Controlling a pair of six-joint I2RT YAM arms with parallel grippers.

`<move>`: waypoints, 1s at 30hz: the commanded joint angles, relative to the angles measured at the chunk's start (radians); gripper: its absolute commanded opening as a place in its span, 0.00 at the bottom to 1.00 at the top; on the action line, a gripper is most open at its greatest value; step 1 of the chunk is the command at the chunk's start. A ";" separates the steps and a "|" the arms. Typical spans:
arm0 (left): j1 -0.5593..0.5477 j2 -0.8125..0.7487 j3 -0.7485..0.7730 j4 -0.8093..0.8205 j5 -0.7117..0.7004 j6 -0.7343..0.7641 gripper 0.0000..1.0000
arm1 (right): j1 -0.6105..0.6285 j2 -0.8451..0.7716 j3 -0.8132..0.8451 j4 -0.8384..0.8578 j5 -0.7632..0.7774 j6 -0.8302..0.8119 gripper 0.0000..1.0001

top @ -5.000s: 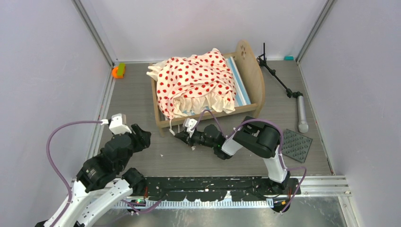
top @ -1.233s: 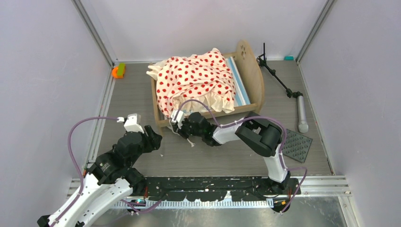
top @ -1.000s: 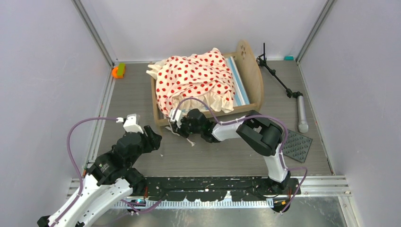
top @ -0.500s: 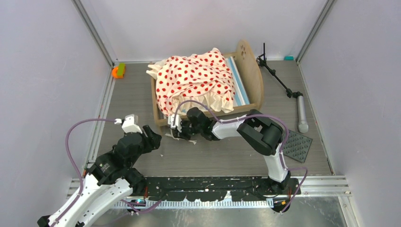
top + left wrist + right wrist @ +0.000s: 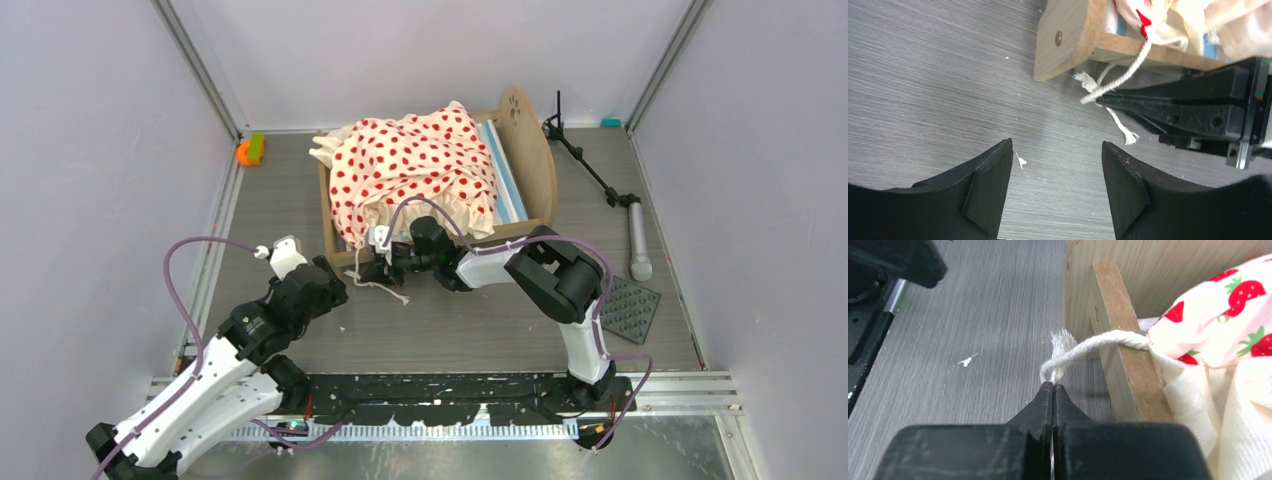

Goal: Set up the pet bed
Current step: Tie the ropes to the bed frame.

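The pet bed (image 5: 528, 160) is a light-wood frame with cream, red-spotted bedding (image 5: 415, 165) heaped on it and a striped mattress edge showing at the right. A white cord (image 5: 1088, 345) runs from the bedding over the front rail (image 5: 1120, 340) near the bed's near-left corner. My right gripper (image 5: 1053, 386) is shut on that cord just outside the rail. My left gripper (image 5: 1056, 145) hovers open above the floor, a little short of the cord (image 5: 1120, 77) and the right fingers (image 5: 1168, 100), with nothing between its jaws.
An orange and green toy (image 5: 250, 150) lies at the back left. A black tripod stand (image 5: 600, 180) and a dark studded mat (image 5: 627, 305) lie to the right of the bed. Grey walls close in both sides.
My left arm has reached forward toward the bed's near-left corner and its jaws have spread wider. My right gripper has stayed shut on the cord and shifted slightly by the rail.
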 commanded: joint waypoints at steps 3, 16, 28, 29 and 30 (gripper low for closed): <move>0.046 0.008 0.027 0.038 -0.069 -0.085 0.66 | -0.003 -0.046 0.018 0.097 -0.056 0.035 0.00; 0.165 -0.002 -0.038 0.069 0.041 -0.069 0.66 | -0.004 -0.015 0.121 -0.066 0.129 0.026 0.00; 0.183 -0.037 -0.045 0.053 0.043 -0.070 0.66 | 0.020 0.022 0.199 -0.163 0.221 -0.027 0.00; 0.184 -0.042 -0.045 0.051 0.040 -0.070 0.66 | 0.022 0.025 0.202 -0.163 0.219 -0.031 0.00; 0.184 -0.047 -0.045 0.052 0.040 -0.071 0.67 | 0.023 0.027 0.208 -0.165 0.215 -0.034 0.00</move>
